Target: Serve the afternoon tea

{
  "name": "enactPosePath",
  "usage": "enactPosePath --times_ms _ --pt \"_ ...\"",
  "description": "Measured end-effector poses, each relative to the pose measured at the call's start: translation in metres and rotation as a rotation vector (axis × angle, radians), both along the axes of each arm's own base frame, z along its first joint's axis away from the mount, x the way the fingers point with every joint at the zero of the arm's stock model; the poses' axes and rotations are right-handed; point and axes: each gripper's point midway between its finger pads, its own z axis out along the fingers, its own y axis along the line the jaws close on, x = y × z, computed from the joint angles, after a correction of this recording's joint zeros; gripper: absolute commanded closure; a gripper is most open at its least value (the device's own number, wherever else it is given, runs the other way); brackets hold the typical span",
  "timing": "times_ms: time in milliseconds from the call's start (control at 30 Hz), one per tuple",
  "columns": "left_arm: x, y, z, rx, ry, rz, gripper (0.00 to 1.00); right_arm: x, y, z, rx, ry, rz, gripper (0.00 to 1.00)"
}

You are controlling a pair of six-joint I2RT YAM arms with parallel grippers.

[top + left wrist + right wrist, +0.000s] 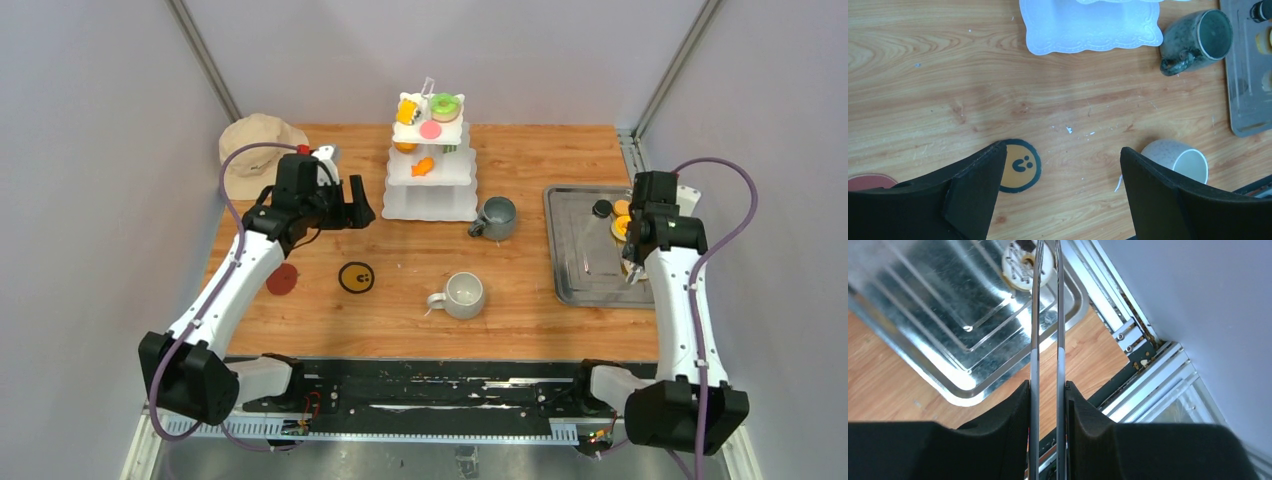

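Nearest the arm bases, the near mug [460, 295] stands on the desk [530, 310] with a yellow smiley coaster [356, 277] and a red coaster [282, 279] to its left; it sits on neither.

On the right, the right hand [1047, 390] is clamped on a pair of thin metal tongs [1034, 330]. The blades lie close together and reach out over the steel tray [948, 340] toward a pale round pastry [1027, 262]. They cross over it, but the tips are cut off at the frame edge, so I cannot tell whether they grip it.

The left hand [1063, 200] hangs above the desk with its fingers wide apart, holding nothing.

Farther back, the far mug [495, 218] stands just beside the three-tier stand [432, 195]. Its upper tiers already carry a green-pink donut [445, 104], a yellow piece [407, 110], a pink piece [431, 129] and an orange piece [424, 166].

The step in hand looks like moving pastries from tray to stand with the tongs, and the task seems well along. The next move calls for closing the blades squarely on the pale pastry and lifting it clear of the tray rim. It must then travel past the far mug to a free spot on a tier without nudging the stand.
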Motion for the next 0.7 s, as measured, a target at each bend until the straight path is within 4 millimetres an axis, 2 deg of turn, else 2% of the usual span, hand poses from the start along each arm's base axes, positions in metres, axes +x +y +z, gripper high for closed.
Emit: enactPosePath --times_ms 167,300,400,533,700 --pt "0.006 -0.005 0.003 -0.01 0.008 -0.015 0.12 -0.001 -0.024 -0.017 0.027 -0.006 -0.106 0.99" --pt "0.01 -0.008 0.001 -0.014 0.023 -0.021 0.12 0.007 -0.028 -0.031 0.069 -0.009 -0.121 0.99" --pt "0.01 -0.008 0.0 -0.015 0.03 -0.022 0.12 0.015 -0.022 -0.044 0.115 -0.009 -0.103 0.99" --pt "0.01 -0.008 0.0 -0.015 0.031 -0.022 0.12 0.017 -0.012 -0.056 0.173 -0.005 -0.081 0.99" --pt "0.009 -0.008 -0.001 -0.014 0.035 -0.021 0.12 0.018 0.016 -0.059 0.308 -0.047 -0.025 0.99"
